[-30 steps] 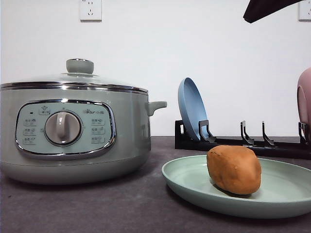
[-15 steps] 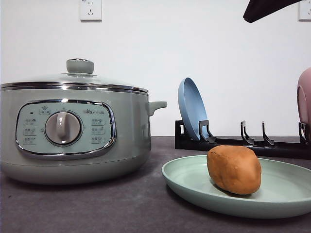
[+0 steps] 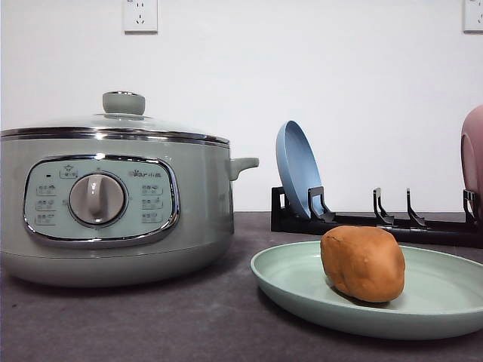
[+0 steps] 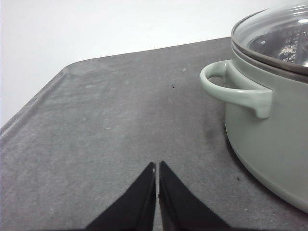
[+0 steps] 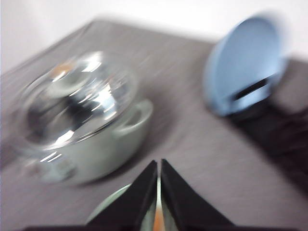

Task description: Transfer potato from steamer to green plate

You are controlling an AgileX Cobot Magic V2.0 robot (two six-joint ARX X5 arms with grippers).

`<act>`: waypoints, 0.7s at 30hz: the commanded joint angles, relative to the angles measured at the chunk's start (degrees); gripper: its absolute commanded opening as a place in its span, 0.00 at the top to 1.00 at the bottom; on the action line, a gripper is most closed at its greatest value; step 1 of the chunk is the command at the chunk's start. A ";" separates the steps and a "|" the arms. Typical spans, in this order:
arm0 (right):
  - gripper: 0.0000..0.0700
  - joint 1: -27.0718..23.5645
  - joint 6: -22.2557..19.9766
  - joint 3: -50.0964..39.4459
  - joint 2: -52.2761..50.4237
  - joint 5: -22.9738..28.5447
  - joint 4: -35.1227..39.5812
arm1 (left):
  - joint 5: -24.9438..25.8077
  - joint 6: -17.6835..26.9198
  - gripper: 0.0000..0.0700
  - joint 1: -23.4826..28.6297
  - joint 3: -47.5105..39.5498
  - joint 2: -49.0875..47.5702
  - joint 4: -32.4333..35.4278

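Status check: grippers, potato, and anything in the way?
Left gripper shut, empty, beside steamer. Right gripper shut, empty. Potato on green plate. Steamer lid on.

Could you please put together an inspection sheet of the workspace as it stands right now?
Surface: dark grey tabletop, a few small specks.
Job's things: potato lies on the green plate; steamer stands to the plate's left with its glass lid on.
Clutter: black dish rack behind the plate, holding an upright blue plate and a pink plate at the right edge.
Grippers: left gripper fingers together, empty, beside the steamer; right gripper fingers together, empty, view blurred.
Cables: nothing seen.
Surroundings: white wall with two sockets.
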 commanded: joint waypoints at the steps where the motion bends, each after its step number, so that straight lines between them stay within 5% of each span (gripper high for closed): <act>1: 1.00 -3.90 -0.64 -3.31 -2.79 1.78 3.68 | -0.11 0.24 1.00 0.15 -1.18 -0.13 -0.33; 9: 1.00 -14.29 -0.61 -23.81 -20.17 8.44 20.76 | -0.11 0.24 1.00 0.15 -1.18 -0.13 -0.33; 21: 1.00 -15.76 -0.57 -42.47 -35.53 14.86 28.20 | -0.11 0.24 1.00 0.15 -1.18 -0.13 -0.33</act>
